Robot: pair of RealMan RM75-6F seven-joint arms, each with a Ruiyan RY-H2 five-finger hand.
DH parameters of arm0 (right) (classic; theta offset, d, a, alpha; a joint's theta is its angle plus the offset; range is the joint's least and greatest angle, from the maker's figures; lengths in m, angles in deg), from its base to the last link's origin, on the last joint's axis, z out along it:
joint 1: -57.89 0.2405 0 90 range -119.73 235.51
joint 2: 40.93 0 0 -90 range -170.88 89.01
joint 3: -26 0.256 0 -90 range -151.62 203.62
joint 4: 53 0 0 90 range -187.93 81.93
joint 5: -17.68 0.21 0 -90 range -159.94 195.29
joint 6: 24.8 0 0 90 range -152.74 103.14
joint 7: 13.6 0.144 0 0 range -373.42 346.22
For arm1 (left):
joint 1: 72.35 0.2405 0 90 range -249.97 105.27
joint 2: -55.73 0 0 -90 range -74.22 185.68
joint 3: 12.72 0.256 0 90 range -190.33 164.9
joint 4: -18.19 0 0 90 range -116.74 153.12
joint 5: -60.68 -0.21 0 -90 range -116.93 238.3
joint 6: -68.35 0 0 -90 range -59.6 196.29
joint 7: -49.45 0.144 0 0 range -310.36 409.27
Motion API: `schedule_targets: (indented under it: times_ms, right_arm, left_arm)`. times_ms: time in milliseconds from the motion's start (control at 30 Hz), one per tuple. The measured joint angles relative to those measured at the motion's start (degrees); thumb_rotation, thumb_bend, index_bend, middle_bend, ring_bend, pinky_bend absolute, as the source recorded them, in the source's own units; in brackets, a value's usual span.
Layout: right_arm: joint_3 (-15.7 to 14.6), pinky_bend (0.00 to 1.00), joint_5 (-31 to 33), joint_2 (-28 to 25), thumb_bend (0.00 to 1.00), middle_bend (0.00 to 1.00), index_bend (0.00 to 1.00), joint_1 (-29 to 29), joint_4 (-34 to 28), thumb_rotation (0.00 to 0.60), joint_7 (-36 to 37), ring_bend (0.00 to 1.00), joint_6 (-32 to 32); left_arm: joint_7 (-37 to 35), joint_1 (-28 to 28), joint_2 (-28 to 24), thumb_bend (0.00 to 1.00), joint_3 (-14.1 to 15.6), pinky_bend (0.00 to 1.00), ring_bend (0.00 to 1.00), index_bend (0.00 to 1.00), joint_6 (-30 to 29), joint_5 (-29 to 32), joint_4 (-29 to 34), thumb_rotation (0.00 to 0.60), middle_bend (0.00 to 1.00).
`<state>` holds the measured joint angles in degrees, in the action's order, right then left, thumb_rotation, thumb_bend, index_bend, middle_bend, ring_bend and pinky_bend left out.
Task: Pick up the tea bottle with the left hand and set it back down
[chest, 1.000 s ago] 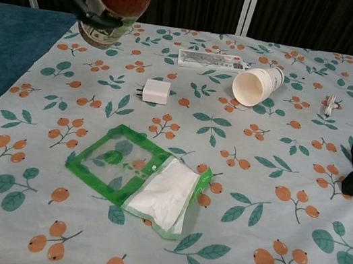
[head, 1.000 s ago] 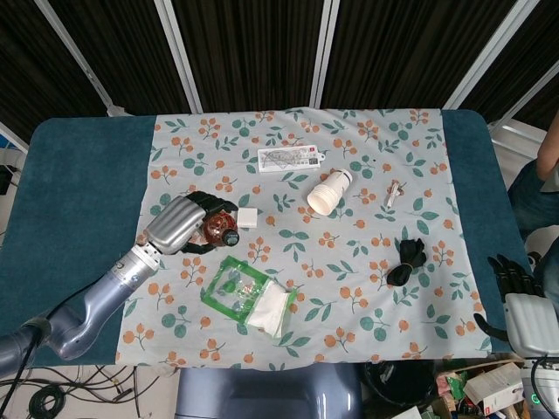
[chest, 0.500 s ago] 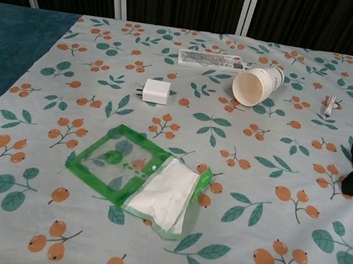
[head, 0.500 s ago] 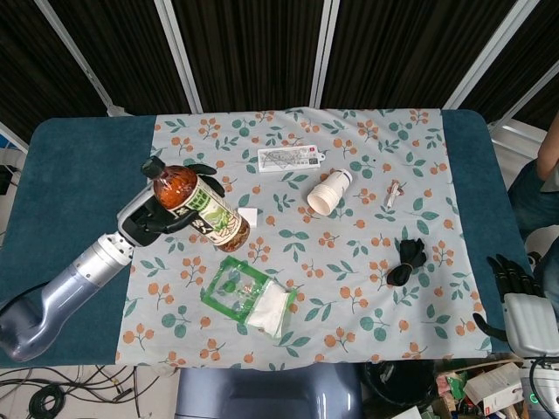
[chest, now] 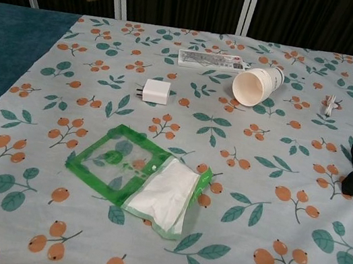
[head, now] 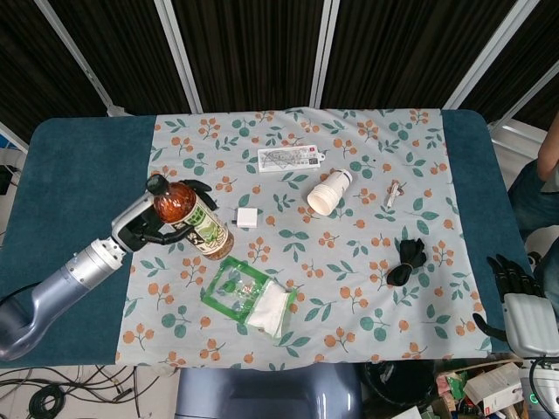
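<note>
The left hand [head: 147, 225] grips the tea bottle [head: 188, 219], held tilted in the air above the floral tablecloth [chest: 269, 189], near a white charger [chest: 155, 91]. At the table's right side, the right hand [head: 515, 284] rests with fingers seemingly spread apart, holding nothing, though the view there is poor.
</note>
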<state>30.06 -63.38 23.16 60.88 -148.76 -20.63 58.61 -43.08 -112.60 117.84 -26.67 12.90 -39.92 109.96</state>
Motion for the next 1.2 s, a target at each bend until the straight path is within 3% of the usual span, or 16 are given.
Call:
schedule_targets:
  times_ms: [133, 233, 367, 500, 667, 933, 1200]
  right_arm:
    - [-0.01, 0.15, 0.08, -0.03, 0.13, 0.04, 0.0, 0.02, -0.05, 0.6, 0.08, 0.06, -0.12]
    - [0.02, 0.15, 0.22, -0.09, 0.13, 0.04, 0.0, 0.0, -0.05, 0.6, 0.23, 0.06, -0.18]
    - [0.04, 0.15, 0.25, -0.14, 0.13, 0.04, 0.0, 0.01, -0.01, 0.6, 0.36, 0.06, -0.23]
    - [0.0, 0.15, 0.23, -0.15, 0.13, 0.04, 0.0, -0.02, -0.01, 0.6, 0.41, 0.06, -0.24]
    - [0.01, 0.15, 0.31, -0.13, 0.13, 0.04, 0.0, -0.06, -0.01, 0.6, 0.36, 0.06, -0.2]
    - [0.02, 0.15, 0.49, -0.08, 0.13, 0.04, 0.0, -0.01, 0.03, 0.6, 0.4, 0.06, -0.41]
    - [0.04, 0.15, 0.45, -0.07, 0.13, 0.04, 0.0, -0.02, 0.1, 0.6, 0.23, 0.06, -0.32]
  left_arm:
    - [23.41, 0.48, 3.26, 0.58, 1.28, 0.56, 0.31, 0.28, 0.99, 1.71, -1.89, 0.6, 0.33]
    - [36.58, 0.74, 6.67, 0.58, 2.38, 0.56, 0.31, 0.28, 1.72, 3.72, -3.86, 0.6, 0.33]
    - [45.82, 1.08, 12.93, 0.58, 4.06, 0.56, 0.31, 0.28, 2.14, 6.74, -8.21, 0.6, 0.33]
    - [46.2, 1.64, 18.13, 0.58, 4.9, 0.55, 0.3, 0.28, 1.16, 9.38, -13.06, 0.6, 0.32]
    - [40.19, 2.1, 22.07, 0.58, 5.48, 0.55, 0.3, 0.28, -0.13, 11.08, -17.38, 0.6, 0.32]
    - [31.84, 1.88, 28.1, 0.58, 6.5, 0.55, 0.3, 0.27, -2.65, 11.27, -27.62, 0.6, 0.32]
    - [29.41, 1.15, 32.87, 0.57, 8.03, 0.55, 0.3, 0.27, -3.09, 11.0, -35.27, 0.6, 0.31]
